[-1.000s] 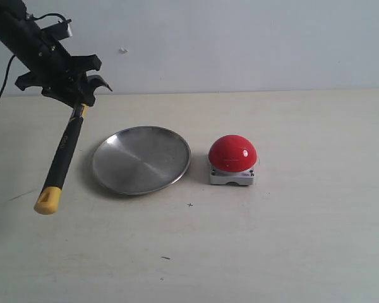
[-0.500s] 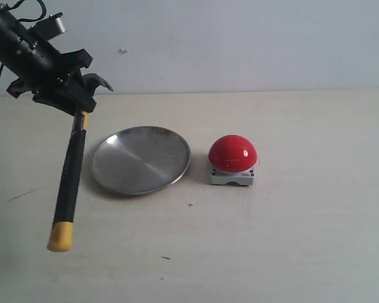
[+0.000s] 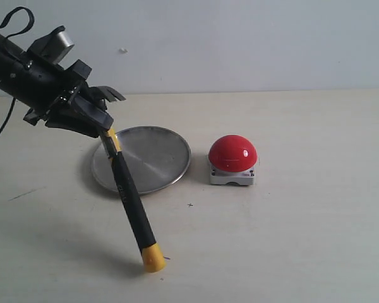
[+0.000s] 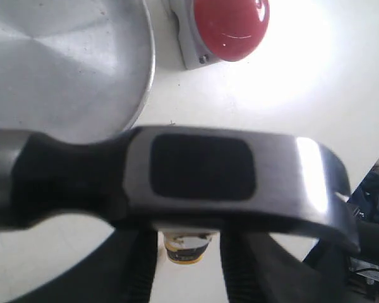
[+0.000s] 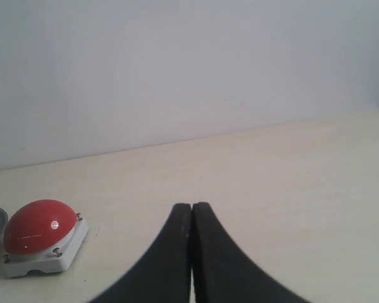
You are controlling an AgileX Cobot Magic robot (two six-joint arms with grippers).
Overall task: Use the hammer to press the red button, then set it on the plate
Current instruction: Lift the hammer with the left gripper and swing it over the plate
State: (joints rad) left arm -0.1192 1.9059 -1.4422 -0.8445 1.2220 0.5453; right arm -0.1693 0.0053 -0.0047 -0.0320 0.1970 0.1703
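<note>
I had the left gripper (image 3: 103, 118) clamped on the hammer (image 3: 130, 197) at its yellow neck, up over the plate's (image 3: 166, 155) left rim. From that grip the black handle slanted down across the plate's left part, and its yellow end hung low on the near side of the plate. I could not tell whether that end touched the table (image 3: 303, 227). In the left wrist view the dark head lay crosswise just above the two fingers (image 4: 143, 268), with the plate and the button (image 3: 232, 153) beyond it. The button sat on the table just right of the plate, apart from it and untouched. The right gripper (image 5: 191, 212) had its fingers pressed together on nothing, the plate's edge barely in its view.
</note>
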